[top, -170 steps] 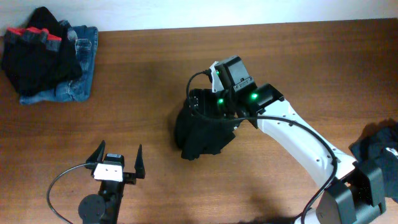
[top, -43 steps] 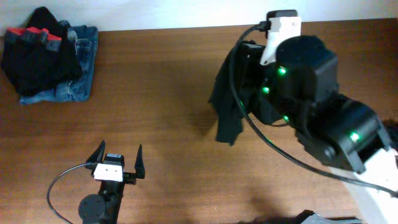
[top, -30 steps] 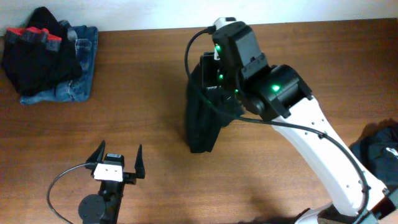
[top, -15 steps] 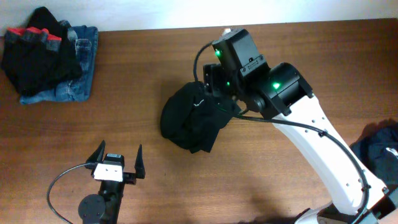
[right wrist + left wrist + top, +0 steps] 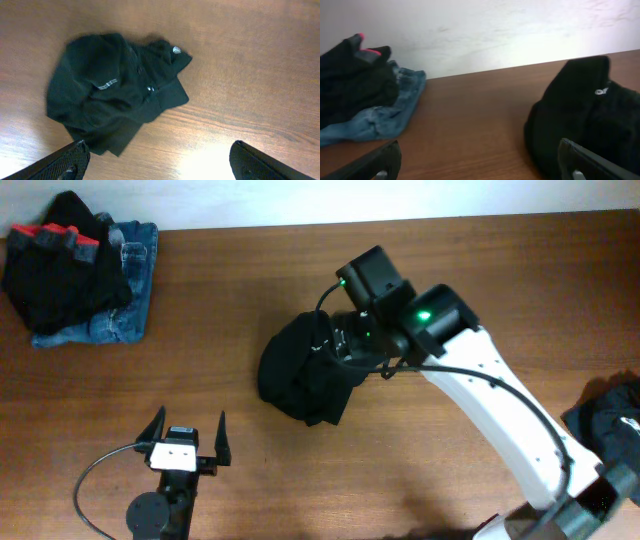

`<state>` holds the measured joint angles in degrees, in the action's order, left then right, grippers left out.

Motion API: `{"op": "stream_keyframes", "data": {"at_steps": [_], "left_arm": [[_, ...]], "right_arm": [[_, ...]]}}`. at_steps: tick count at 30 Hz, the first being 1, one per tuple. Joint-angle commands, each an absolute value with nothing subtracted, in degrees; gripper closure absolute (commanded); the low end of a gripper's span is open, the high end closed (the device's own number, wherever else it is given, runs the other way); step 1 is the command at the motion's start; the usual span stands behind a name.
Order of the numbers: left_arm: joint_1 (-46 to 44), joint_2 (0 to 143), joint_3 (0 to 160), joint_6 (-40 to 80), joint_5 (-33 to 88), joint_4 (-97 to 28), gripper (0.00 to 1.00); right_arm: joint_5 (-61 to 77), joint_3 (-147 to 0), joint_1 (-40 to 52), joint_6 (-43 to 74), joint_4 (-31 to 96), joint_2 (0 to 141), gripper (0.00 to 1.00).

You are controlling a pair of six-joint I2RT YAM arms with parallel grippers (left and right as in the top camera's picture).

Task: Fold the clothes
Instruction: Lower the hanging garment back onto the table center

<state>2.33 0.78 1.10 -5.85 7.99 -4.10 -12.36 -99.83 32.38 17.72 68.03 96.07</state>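
Note:
The black top (image 5: 300,375) lies crumpled in a heap on the wooden table (image 5: 230,290), near its middle. A small white label shows on the top (image 5: 106,84). My right gripper (image 5: 162,162) hangs over the heap with its jaws wide open and nothing between them; in the overhead view the right gripper (image 5: 350,340) sits at the heap's right edge, its fingers mostly hidden by the wrist. My left gripper (image 5: 190,425) rests open near the table's front left, with the black top (image 5: 585,115) ahead of its right finger.
A pile of clothes (image 5: 80,265), black pieces on blue denim, lies at the far left corner and also shows as a pile (image 5: 355,95) in the left wrist view. Another dark garment (image 5: 610,420) sits at the right edge. A pale wall (image 5: 480,30) backs the table.
The right gripper opened and let go of the black top, which dropped from hanging into a heap on the table. The right wrist drew slightly right. The left arm stayed still.

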Motion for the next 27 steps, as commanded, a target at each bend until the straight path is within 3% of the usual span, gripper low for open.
{"op": "stream_keyframes", "data": {"at_steps": [1, 12, 27], "left_arm": [[2.5, 0.4, 0.7, -7.5, 4.6, -4.3, 0.01], [2.5, 0.4, 0.7, -7.4, 4.6, -4.6, 0.01], [2.5, 0.4, 0.7, -7.4, 4.6, -4.6, 0.01]], "right_arm": [[-7.4, -97.1, 32.2, 13.2, 67.5, 100.4, 0.06], [-2.3, -96.9, 34.8, 9.1, 67.8, 110.0, 0.07], [-2.4, -95.7, 41.6, 8.3, 66.2, 112.4, 0.03]]}}
